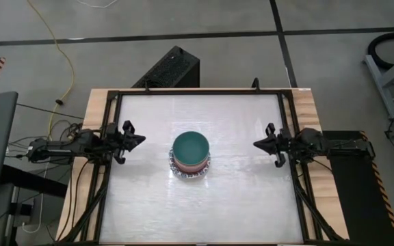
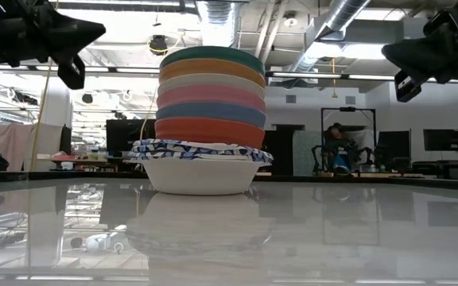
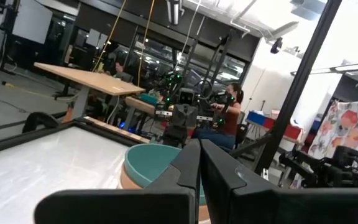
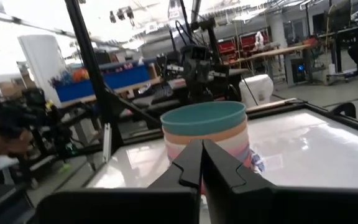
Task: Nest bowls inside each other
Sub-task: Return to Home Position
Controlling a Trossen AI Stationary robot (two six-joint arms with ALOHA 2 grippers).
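The stack of bowls [image 1: 191, 155] is sitting at the middle of the table [image 1: 238, 198], about midway between the two arms. In the low view it is showing, from the top, a green bowl [image 2: 213, 54], an orange bowl [image 2: 211, 70], a cream bowl [image 2: 211, 83], a pink bowl [image 2: 211, 97], a blue bowl [image 2: 211, 114] and a red bowl [image 2: 211, 131]. All of these are resting in the white bowls with blue-patterned rims [image 2: 201, 171] at the bottom, and how many of those there are cannot be told.

The left gripper [image 1: 141, 140] is hovering at the left side of the table, well apart from the stack, with its fingers pressed together and holding nothing. The right gripper [image 1: 257, 144] is mirroring it at the right side, likewise closed and empty. Both are hanging above the table surface.

The bowls are looking stiff, thin-walled and smooth, so each is probably light and somewhat slippery. The pile is looking tall for its narrow foot, and the glossy table is likely letting it slide under a sideways nudge. Any single bowl is best pinched at its rim, one finger inside and one outside. The whole pile is better taken low, at the bottom white bowl's wall, since pulling on the green rim is likely lifting only that bowl out
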